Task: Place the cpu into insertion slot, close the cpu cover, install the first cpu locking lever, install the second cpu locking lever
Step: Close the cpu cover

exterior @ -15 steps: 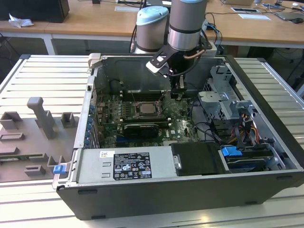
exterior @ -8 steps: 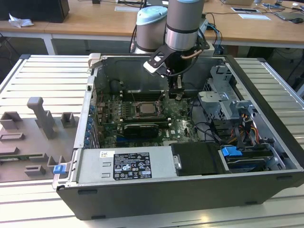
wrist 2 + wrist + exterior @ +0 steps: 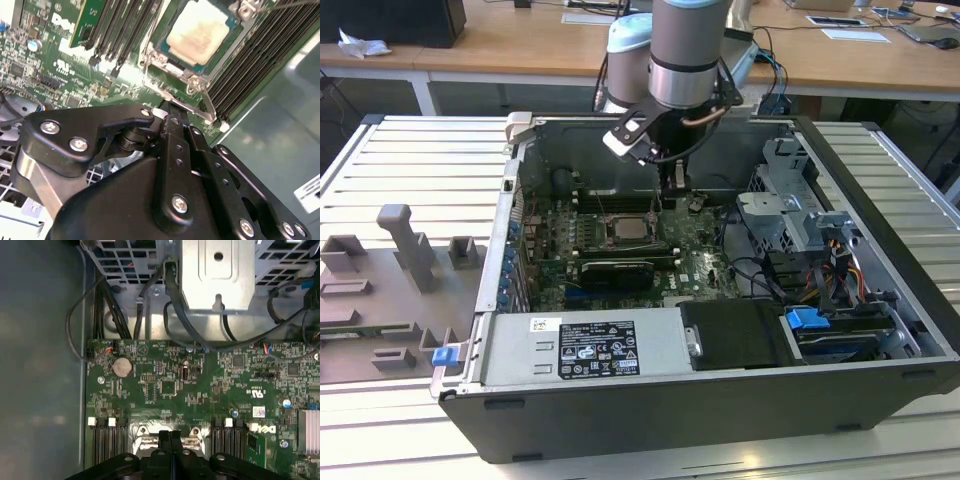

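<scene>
Holds gripper (image 3: 170, 436) shut and empty, tips at a lever (image 3: 200, 112) just beside slot (image 3: 156, 56), with cpu (image 3: 197, 32) seated inside. Looks like a lever step; calls for a steady push to latch it.

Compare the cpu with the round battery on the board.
The cpu is square; the battery is round. The cpu's face is dull beige and smudged; the battery's is plain silver. Both lie flat on the green board.
</scene>
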Motion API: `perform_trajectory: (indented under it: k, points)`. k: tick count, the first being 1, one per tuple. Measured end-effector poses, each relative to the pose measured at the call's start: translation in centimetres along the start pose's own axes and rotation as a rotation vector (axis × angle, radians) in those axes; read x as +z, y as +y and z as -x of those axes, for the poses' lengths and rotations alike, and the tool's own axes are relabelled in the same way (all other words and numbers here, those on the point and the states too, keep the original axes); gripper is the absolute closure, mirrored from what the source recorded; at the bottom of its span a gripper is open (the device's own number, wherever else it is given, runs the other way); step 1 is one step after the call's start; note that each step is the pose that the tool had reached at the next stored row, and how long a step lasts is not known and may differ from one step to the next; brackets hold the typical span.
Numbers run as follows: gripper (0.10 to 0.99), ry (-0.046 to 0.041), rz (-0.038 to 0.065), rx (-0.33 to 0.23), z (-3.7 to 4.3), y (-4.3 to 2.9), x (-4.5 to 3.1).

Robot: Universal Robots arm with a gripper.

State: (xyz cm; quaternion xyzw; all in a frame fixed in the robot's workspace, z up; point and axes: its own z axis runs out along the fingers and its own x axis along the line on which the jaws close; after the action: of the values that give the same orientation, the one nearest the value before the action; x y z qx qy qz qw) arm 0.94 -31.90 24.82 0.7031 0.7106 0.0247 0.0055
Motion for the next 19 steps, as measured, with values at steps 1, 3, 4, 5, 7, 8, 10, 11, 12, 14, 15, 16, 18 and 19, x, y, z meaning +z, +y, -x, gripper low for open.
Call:
perform_trajectory:
  k: [1,3,4,5,7,8,10,11,12,14,15,16,18,19]
  points:
    - [0.980,-0.0001,0.000,0.000,0.00,-0.39,0.02]
    - [0.980,0.0002,0.000,0.000,-0.01,-1.16,0.07]
    - [0.980,0.0002,0.000,0.000,-0.02,-1.44,0.12]
    - [0.980,0.0000,0.000,0.000,-0.01,-1.93,0.32]
    - [0.980,0.0000,0.000,0.000,-0.01,-2.25,0.60]
    - [0.980,0.0000,0.000,0.000,0.00,-2.54,0.87]
    - [0.980,-0.0001,0.000,0.000,0.00,-2.81,0.97]
    - [0.980,-0.0001,0.000,0.000,0.00,-2.99,1.00]
    - [0.980,0.0000,0.000,0.000,-0.01,-3.14,1.02]
    - [0.980,-0.0001,0.000,0.000,-0.02,-3.44,1.03]
    - [0.980,0.0001,0.000,0.000,-0.02,-3.56,1.03]
    - [0.980,0.0001,0.000,0.000,-0.02,-3.72,1.03]
    - [0.980,0.0001,0.000,0.000,-0.02,-4.07,1.01]
    - [0.980,0.0000,0.000,0.000,-0.02,-4.34,1.00]
